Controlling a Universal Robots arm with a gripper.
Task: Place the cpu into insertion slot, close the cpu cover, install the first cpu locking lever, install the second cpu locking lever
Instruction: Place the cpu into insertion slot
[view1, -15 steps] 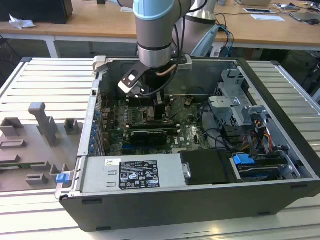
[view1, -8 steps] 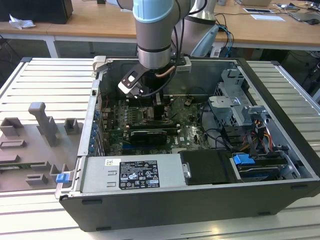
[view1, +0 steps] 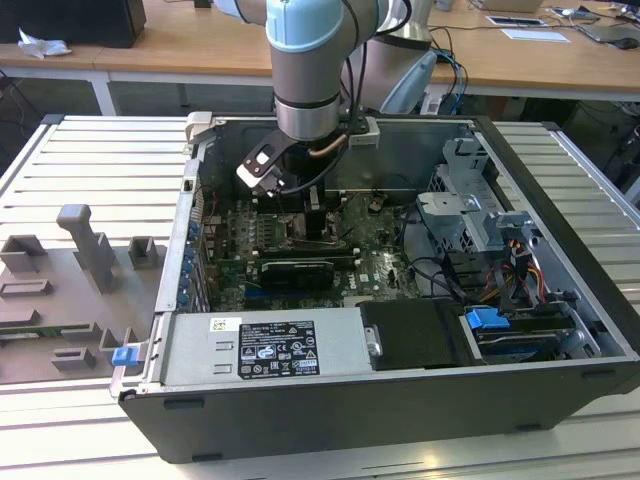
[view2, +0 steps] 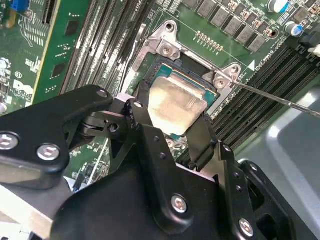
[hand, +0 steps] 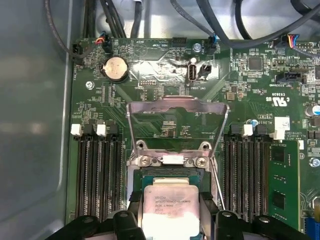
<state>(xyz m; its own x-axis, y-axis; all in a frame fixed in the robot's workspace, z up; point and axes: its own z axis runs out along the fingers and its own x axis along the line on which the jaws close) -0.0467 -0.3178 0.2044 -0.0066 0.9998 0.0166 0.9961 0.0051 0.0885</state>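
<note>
My gripper (view1: 318, 226) reaches down into the open computer case (view1: 150, 330) onto the green board. It is shut on the cpu (view2: 175, 102), a pale metal-topped square held between the two black fingers (view2: 142, 112). The cpu (hand: 171, 206) sits at or just above the insertion slot (view2: 161, 69); I cannot tell whether it rests in it. The slot's silver rim (hand: 170, 161) shows just beyond the chip. The cpu cover (hand: 175, 103) stands raised, and the board shows through its window. A thin wire locking lever (view2: 280, 100) sticks out beside the slot.
Long black memory slots (hand: 97, 175) flank the slot on both sides. A green add-in card (hand: 282, 185) stands close by. Cables (view1: 440, 275), a drive cage (view1: 470, 200) and the power supply (view1: 270, 345) crowd the case. A grey fixture (view1: 85, 245) lies at the exterior view's left.
</note>
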